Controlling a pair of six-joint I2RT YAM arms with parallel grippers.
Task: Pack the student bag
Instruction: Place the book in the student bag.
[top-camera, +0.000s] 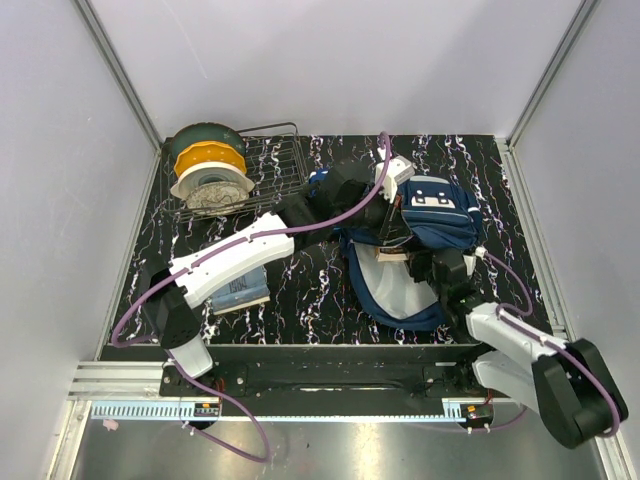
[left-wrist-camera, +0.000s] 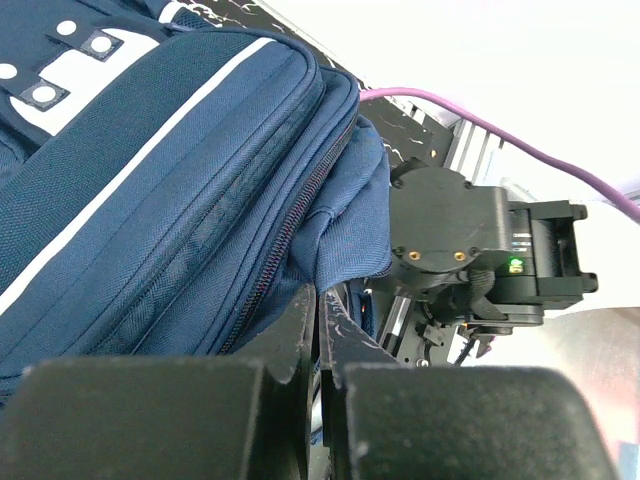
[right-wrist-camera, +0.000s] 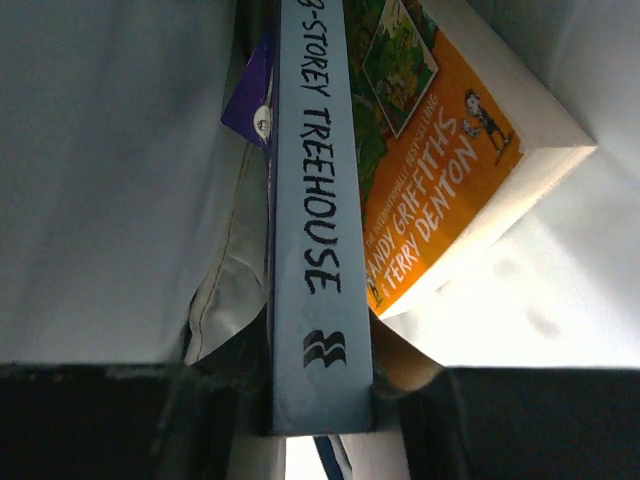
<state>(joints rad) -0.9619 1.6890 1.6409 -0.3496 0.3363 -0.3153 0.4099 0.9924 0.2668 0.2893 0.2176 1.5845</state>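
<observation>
- Gripping a paperback book (right-wrist-camera: 318, 250) with a pale blue spine. Right jaws closed on the near end of the spine, the rest sticking out ahead of them.
- Already nosed into the large navy blue fabric backpack with white stripes (top-camera: 445, 220), lying on the black marbled surface (top-camera: 300, 290). Light grey lining on both sides of the right jaws.
- Pinching fully shut with the left jaws, seemingly on a fold of the navy fabric beside the zip. Probably holding the mouth open for the book.
- Tight on one side of the right jaws, lining almost on the spine. A separate orange book takes up room on the other side.
- Worth minding the held book snagging the lining when pushing deeper.
</observation>
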